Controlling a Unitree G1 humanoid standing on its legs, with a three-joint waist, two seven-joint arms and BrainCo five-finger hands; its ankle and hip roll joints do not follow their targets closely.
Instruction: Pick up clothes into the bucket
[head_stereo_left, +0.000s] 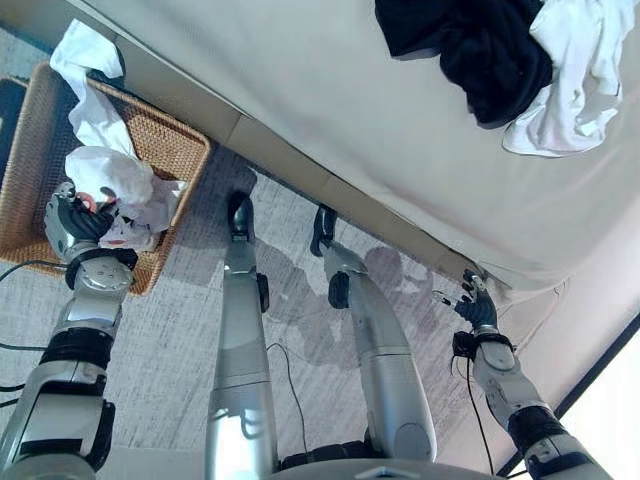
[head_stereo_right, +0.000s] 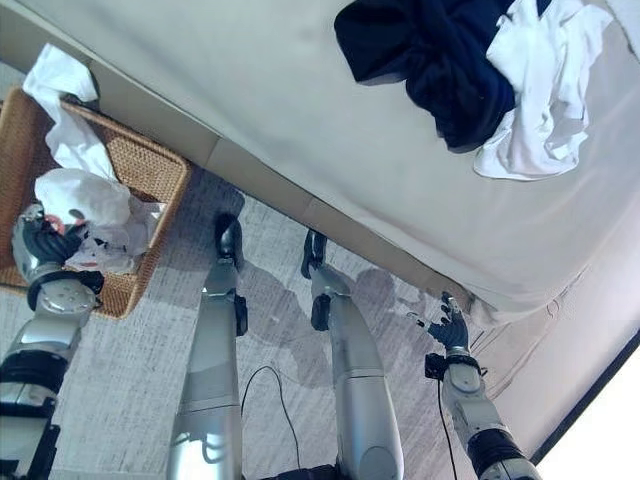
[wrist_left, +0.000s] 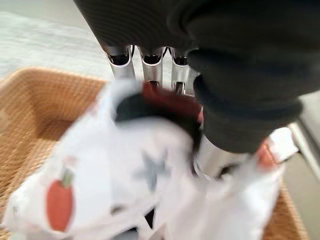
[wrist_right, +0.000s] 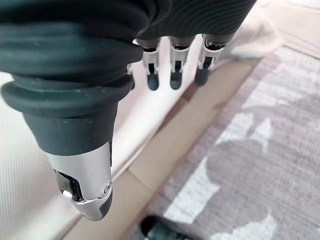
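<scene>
White garment over the basket, in our left robot hand.

Our left robot hand (head_stereo_left: 78, 222) is opening around a white printed garment (head_stereo_left: 120, 185), bunched just above the wicker basket (head_stereo_left: 165, 140); another white cloth (head_stereo_left: 85, 75) drapes over the rim beyond it. Our right robot hand (head_stereo_left: 476, 305) hangs released beside the bed (head_stereo_left: 330, 100), well apart from the dark clothes (head_stereo_left: 470, 45) and white clothes (head_stereo_left: 580, 70) lying on it.
</scene>
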